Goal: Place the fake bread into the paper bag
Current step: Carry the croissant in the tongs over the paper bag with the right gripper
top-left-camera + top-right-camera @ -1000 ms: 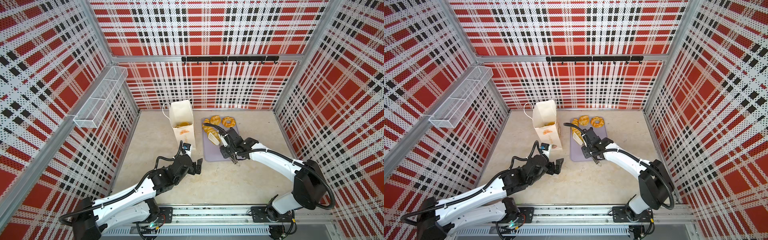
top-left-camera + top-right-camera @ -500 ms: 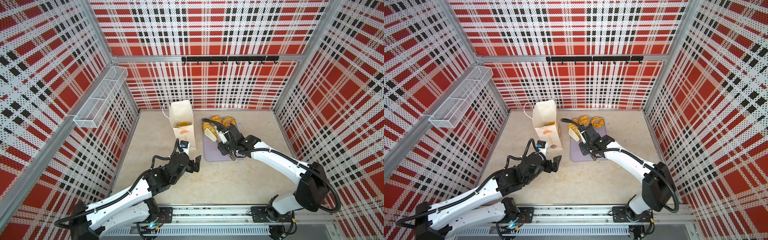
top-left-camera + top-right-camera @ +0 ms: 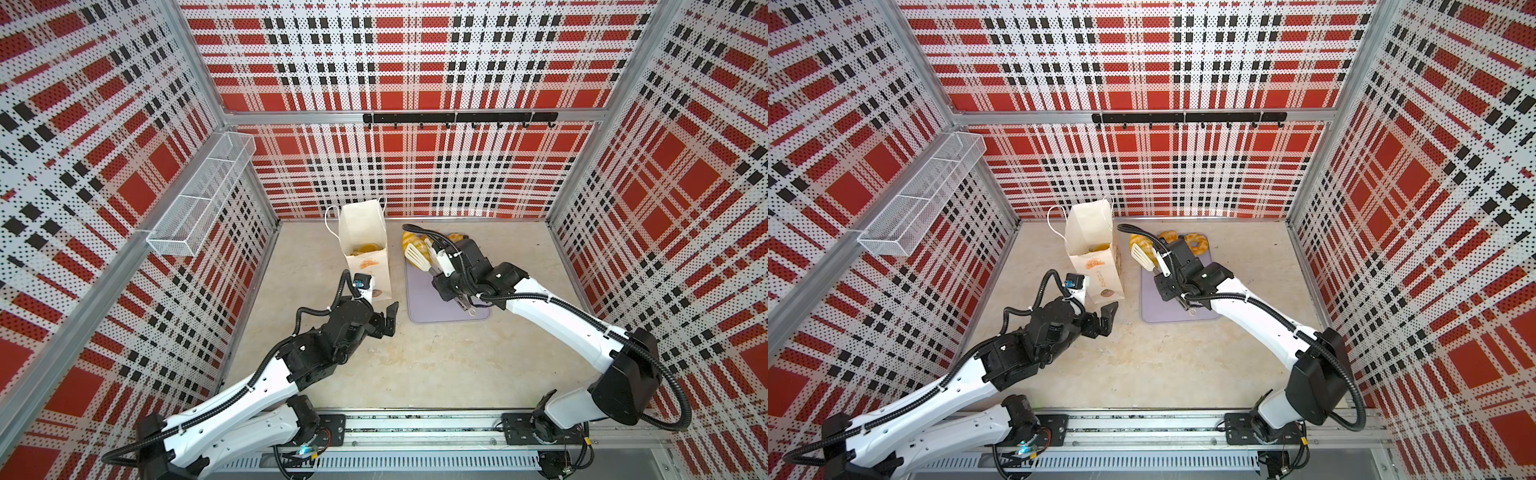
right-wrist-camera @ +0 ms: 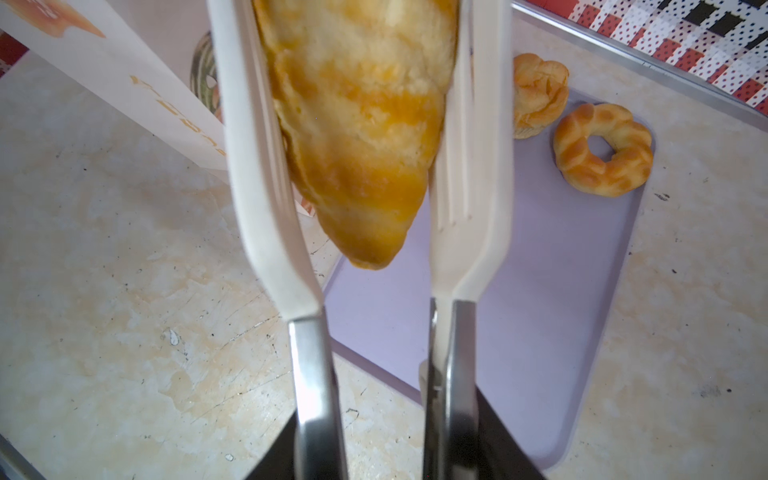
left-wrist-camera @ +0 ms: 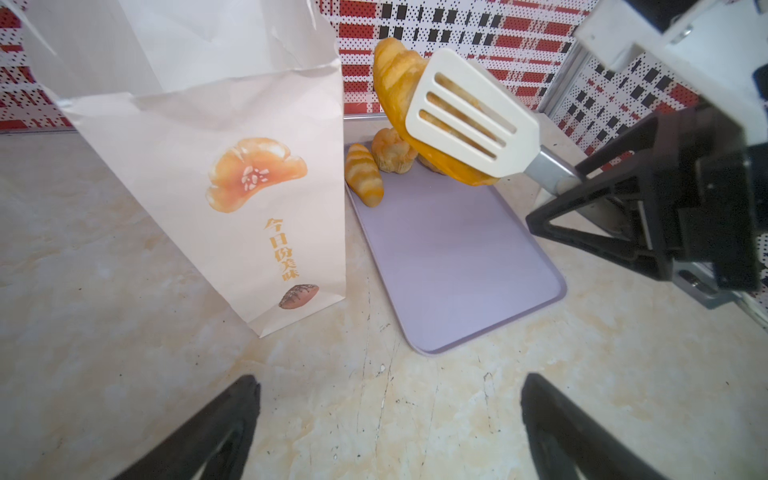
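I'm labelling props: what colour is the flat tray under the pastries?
The tray is plain pale lilac, clearest in the left wrist view.

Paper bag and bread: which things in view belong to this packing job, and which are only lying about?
Job: paper bag; tongs; croissant they hold; ring doughnut, swirl bun and striped roll, waiting on the lilac tray.
Lying about: wire basket; hook rail.

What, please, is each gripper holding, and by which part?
Right gripper: white-bladed tongs, by their steel handles, pinching a golden toy croissant. Left gripper: open, empty.
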